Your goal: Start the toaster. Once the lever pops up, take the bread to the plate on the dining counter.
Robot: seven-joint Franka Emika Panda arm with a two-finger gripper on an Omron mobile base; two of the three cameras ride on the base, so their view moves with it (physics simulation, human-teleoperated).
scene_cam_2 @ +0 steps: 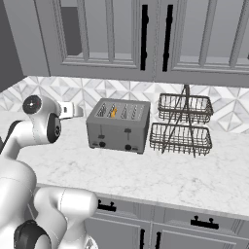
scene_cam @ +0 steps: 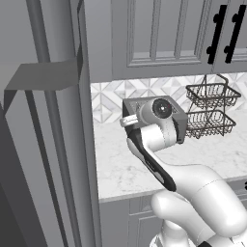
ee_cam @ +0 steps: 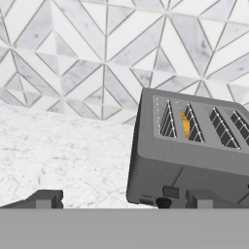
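Your end effector (ee_cam: 121, 199) is spread wide, holding nothing, hovering above the desk (scene_cam_2: 146, 175) off the toaster's (scene_cam_2: 118, 125) left front corner. Toaster sits near the backsplash, long axis along the wall, front facing you. Bread (scene_cam_2: 113, 112) stands in the second slot. Lever (ee_cam: 170, 191), probably that dark tab, lies ahead-right of the fingertips.

rack (scene_cam_2: 184, 125): two-tier wire, on counter (scene_cam_2: 160, 177) | backsplash (ee_cam: 73, 58): diamond tile | upper cabinets (scene_cam_2: 112, 34): grey, black handles (scene_cam_2: 144, 36) | drawers (scene_cam_2: 194, 226) below
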